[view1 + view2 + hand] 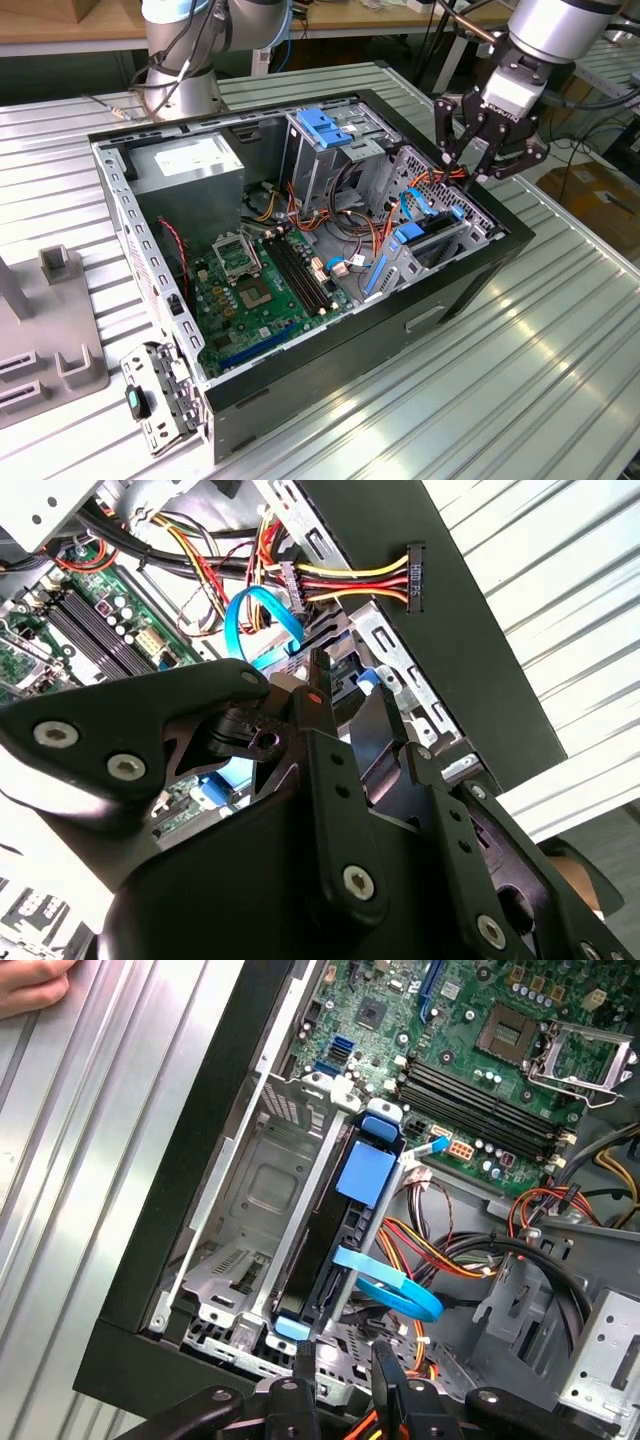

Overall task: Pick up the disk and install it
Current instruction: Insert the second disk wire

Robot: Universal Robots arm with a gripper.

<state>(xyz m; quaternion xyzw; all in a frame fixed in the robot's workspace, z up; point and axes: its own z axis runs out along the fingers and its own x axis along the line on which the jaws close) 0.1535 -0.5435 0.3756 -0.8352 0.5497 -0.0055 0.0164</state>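
I am hovering my gripper over the front end of an open computer case, which is lying on its side on a ribbed metal worktop. In the first wrist view the gripper's two black fingers are showing a narrow gap between them and are holding nothing. The disk is lying off to one side of my fingers, standing on its edge in the metal drive cage just inside the black case wall, with blue plastic at both ends. Its long axis is running away from the gripper toward the green motherboard; in the exterior view the disk is sitting lower than the fingers, toward the case floor. Room is looking tight: the cage plate is flanking one side of the disk, while a looping blue flat cable and a bundle of red, yellow and black wires are crowding the other side, near my fingertips. A person's hand is resting on the worktop outside the case, well apart from the disk.
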